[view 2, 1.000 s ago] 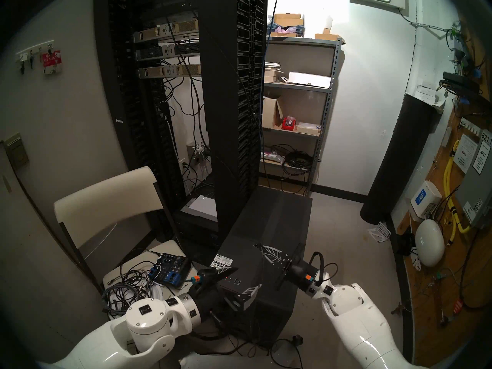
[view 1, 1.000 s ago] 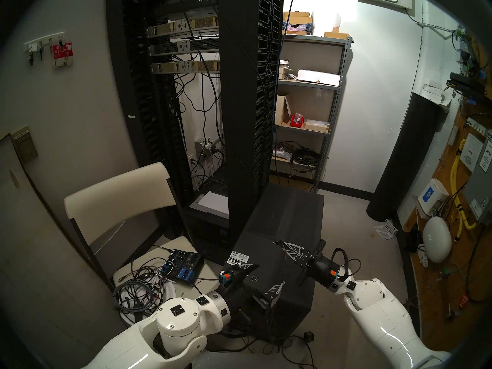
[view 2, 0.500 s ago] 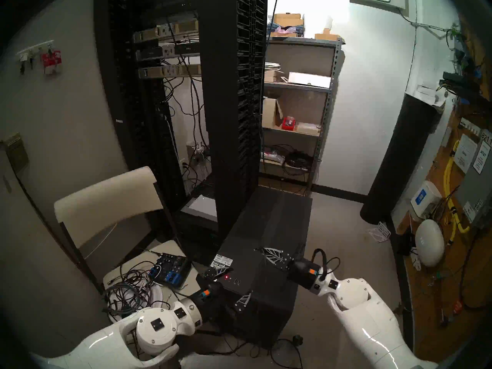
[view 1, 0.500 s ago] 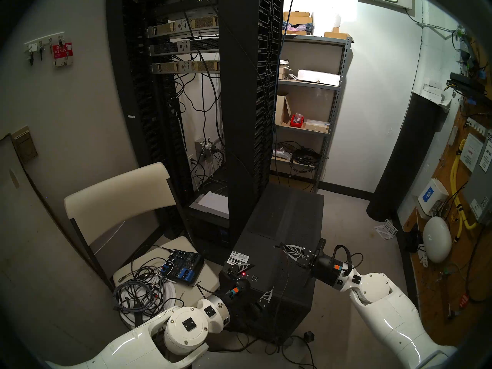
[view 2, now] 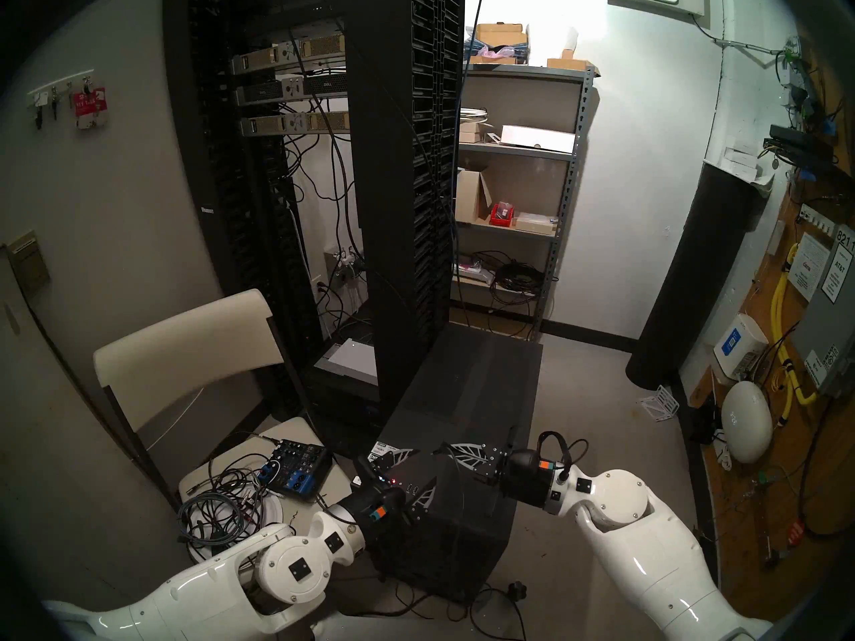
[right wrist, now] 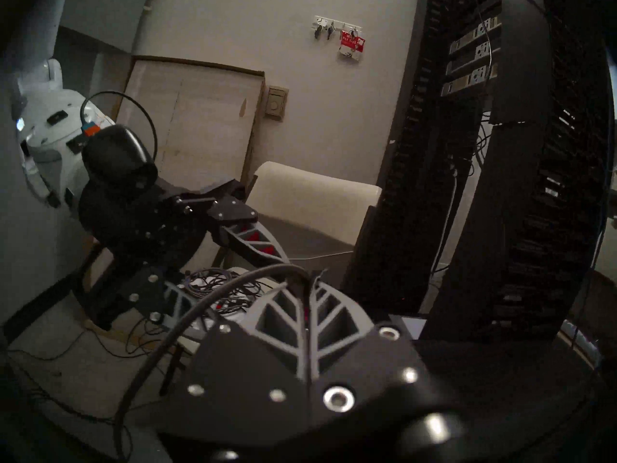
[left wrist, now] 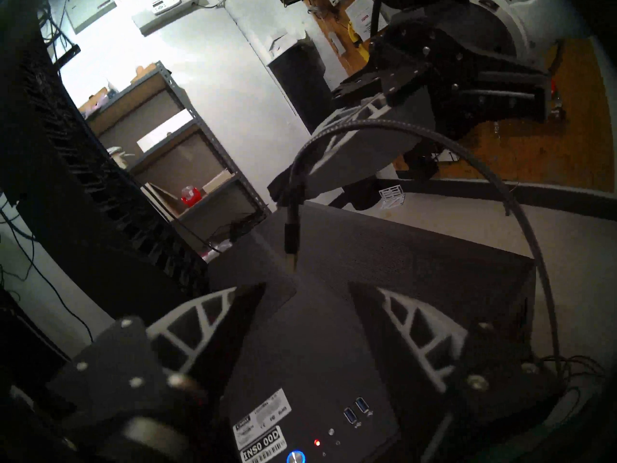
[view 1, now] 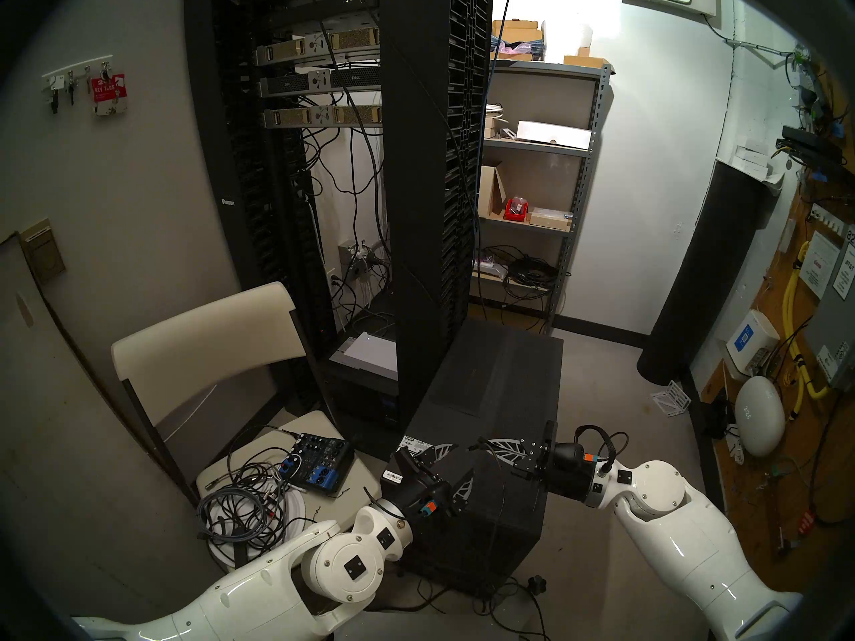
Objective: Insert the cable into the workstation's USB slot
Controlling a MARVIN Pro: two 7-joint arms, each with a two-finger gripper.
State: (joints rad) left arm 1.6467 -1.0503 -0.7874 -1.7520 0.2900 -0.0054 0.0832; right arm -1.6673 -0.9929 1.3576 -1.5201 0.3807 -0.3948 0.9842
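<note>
My left tool (left wrist: 309, 297), jaws apart, has rolled toward the USB plug (left wrist: 290, 241) dangling from my clamped right tool (view 1: 481, 445): handover next, I'd judge

Server closet: tall black server rack (view 1: 342, 163), metal storage shelving (view 1: 578, 187).

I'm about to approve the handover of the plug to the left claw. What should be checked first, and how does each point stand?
1. Right claw shut on the cable: ok.
2. Plug hangs free below the right claw, silver tip down, touching nothing: ok.
3. Left claw open and the plug already between its fingers: not ok, the plug is beyond the fingertips.
4. USB ports on the workstation unblocked: ok.
5. Plug's face matches the ports: cannot tell.
6. Trailing cable clear of the left claw's fingers: cannot tell.
</note>
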